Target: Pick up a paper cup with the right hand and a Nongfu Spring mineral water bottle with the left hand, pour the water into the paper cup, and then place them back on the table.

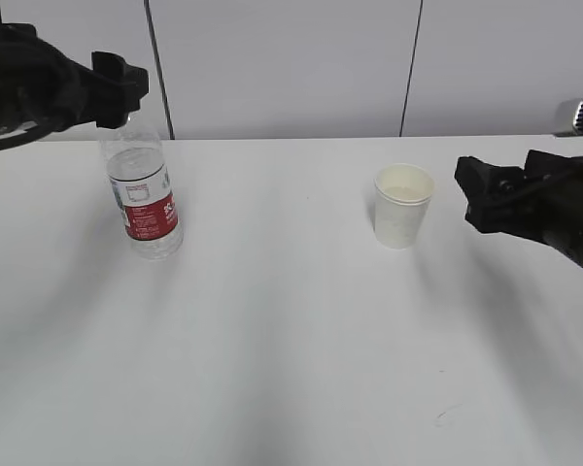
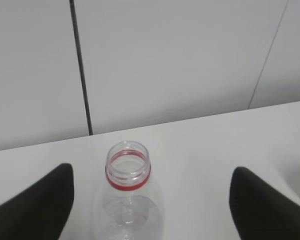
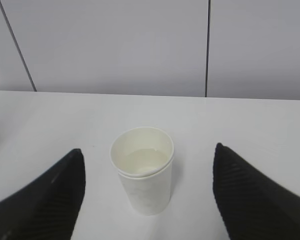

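Note:
The clear Nongfu Spring bottle (image 1: pixel 144 199) with its red-and-white label stands upright and capless on the left of the white table (image 1: pixel 291 340). In the left wrist view its open mouth and red neck ring (image 2: pixel 128 170) lie between my fingers. My left gripper (image 1: pixel 117 92) (image 2: pixel 152 169) is open, up by the bottle's neck, not touching it. The white paper cup (image 1: pixel 403 206) (image 3: pixel 142 170) stands upright right of centre, with clear water (image 3: pixel 146 160) partway up inside. My right gripper (image 1: pixel 481 194) (image 3: pixel 148 148) is open, just right of the cup, its fingers well apart on either side.
A pale panelled wall with dark vertical seams (image 1: pixel 157 68) runs along the table's far edge. The white tabletop stretches bare between bottle and cup and towards the front.

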